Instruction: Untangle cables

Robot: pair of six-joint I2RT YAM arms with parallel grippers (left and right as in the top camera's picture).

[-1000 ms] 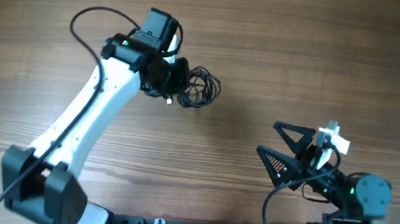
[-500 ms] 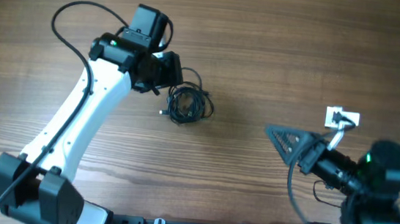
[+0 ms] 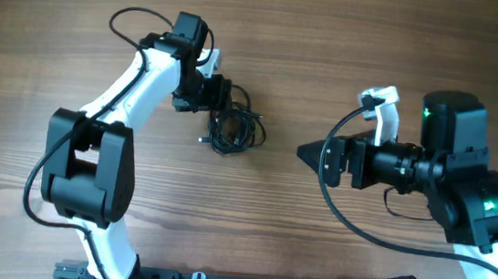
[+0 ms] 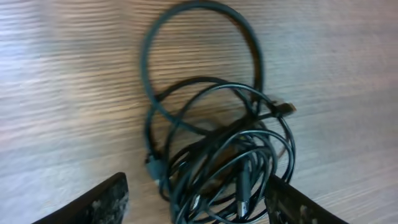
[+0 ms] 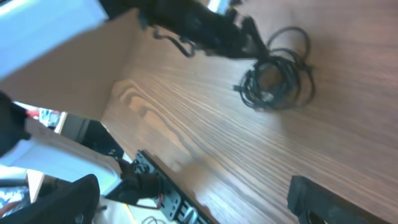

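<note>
Wood-grain tabletop (image 3: 405, 45) fills the overhead view, and you can see the cables (image 3: 231, 130) bunched in one small dark tangle left of centre, lying flat on the wood. Your left gripper (image 3: 224, 95) sits just above and to the left of that tangle, close against its upper edge, at the end of the white left arm (image 3: 134, 92) that reaches up from the bottom edge. Your right gripper (image 3: 307, 152) points left toward the bundle from the right side, well apart from it, with bare wood between them. From the left wrist view, the fingers (image 4: 93, 202) stand spread wide at the bottom corners, pinching nothing; the tangle lies between and beyond them, with one thicker loop arching away at the top and a small plug (image 4: 285, 108) poking out to the right. The left-hand finger touches no strand, but you cannot tell from this view whether the right-hand one does. From the right wrist view, that gripper's two dark fingers (image 5: 323, 199) are also spread far apart with wood and the black table-edge rail between them, and the bundle shows small in the upper right, just beside the dark end of the left arm.
</note>
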